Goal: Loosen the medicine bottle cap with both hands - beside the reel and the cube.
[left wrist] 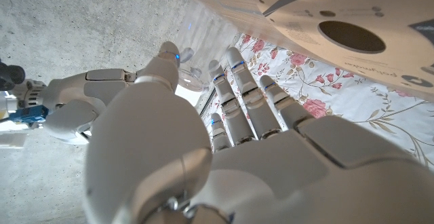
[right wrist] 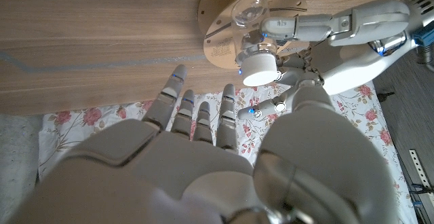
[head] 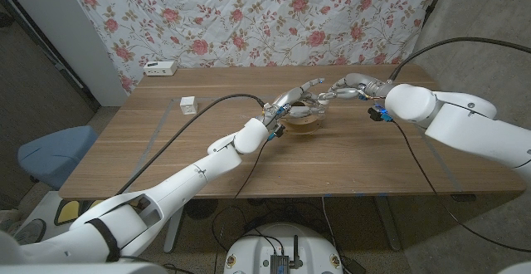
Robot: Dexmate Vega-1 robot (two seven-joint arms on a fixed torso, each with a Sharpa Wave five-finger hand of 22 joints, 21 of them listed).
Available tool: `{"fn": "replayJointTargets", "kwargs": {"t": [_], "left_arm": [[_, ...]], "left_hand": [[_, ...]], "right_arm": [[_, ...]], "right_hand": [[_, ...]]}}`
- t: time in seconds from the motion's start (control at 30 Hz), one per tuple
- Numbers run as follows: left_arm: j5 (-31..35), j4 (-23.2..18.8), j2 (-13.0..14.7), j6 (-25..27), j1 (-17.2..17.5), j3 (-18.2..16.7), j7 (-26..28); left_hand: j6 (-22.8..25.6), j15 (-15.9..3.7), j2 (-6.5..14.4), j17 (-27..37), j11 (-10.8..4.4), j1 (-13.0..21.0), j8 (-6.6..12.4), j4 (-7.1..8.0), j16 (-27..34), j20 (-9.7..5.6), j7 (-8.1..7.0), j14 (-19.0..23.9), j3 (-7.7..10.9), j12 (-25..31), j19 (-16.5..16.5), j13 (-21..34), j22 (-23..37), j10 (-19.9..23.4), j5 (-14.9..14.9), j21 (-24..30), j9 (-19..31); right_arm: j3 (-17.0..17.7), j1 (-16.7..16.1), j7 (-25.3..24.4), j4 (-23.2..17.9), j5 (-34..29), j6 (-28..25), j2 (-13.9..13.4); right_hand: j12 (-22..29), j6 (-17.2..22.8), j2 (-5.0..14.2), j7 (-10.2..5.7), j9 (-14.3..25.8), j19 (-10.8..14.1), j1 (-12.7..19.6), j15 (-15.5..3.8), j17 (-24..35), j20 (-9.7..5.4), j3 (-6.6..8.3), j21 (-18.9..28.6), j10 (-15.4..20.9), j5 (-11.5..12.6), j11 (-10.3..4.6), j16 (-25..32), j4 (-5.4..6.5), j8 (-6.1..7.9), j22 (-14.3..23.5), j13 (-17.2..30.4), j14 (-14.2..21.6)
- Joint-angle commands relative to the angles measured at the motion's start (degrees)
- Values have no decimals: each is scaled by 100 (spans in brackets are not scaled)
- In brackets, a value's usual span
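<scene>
Medicine bottle (right wrist: 252,30) is up off the counter (head: 166,141), hanging right over the reel (right wrist: 224,22), which lies flat on the wood. Bottle's clear plastic with a white cap (right wrist: 260,68), and from the right wrist view the cap end points back toward the right hand.

Left hand (head: 296,100) has its fingers wrapped on the clear body of the bottle, above the reel. Right hand (head: 355,85) comes in from the other side of the reel with its fingers mostly spread and reaching toward the cap, thumb tip close by it. Can't really tell if it's actually pinching the cap or just touching it, the fingertips bunch up too much around there.

Small white cube (head: 188,105) sits well apart from the reel, out toward the robot's left. Farther back from the reel, by the floral cloth (head: 249,17) at the counter's far edge, there's a white power strip (head: 159,68).
</scene>
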Motion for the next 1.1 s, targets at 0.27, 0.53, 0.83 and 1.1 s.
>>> {"fn": "replayJointTargets", "kwargs": {"t": [0.27,0.53,0.83,1.1], "left_arm": [[54,20,-16,-72,13,-20,46],[47,24,-2,-79,16,-35,38],[39,75,-16,-108,-1,-33,34],[24,57,-15,-81,16,-40,32]], "left_hand": [[61,-478,43,18,-174,-6,19,8,32,-409,-19,63,22,44,25,18,13,250,38,6,11],[72,-484,40,17,-180,-3,17,5,29,-416,-16,63,24,46,26,18,13,265,38,4,11],[103,-479,39,17,-172,-3,22,5,30,-415,-19,69,25,42,28,17,13,266,38,4,11],[133,-479,43,16,-178,-8,27,8,27,-416,-16,70,30,37,26,17,13,262,38,2,11]], "right_arm": [[-309,167,-36,-34,-421,-273,187],[-444,219,-110,-25,-596,-434,306],[-583,323,-80,-3,-747,-533,390],[-598,317,-104,62,-782,-505,462]], "right_hand": [[-8,208,-39,-32,52,56,185,68,-2,50,61,-3,52,113,86,-24,-171,126,12,15,72],[2,443,-59,-65,92,61,290,56,-11,22,109,-20,114,150,90,-29,-265,243,12,17,117],[6,689,-53,-117,142,95,399,17,-13,-39,170,-23,180,174,82,-30,-341,373,13,19,169],[16,811,-44,-178,178,105,461,-45,-8,-78,216,-30,246,184,84,-27,-378,449,14,20,205]]}}
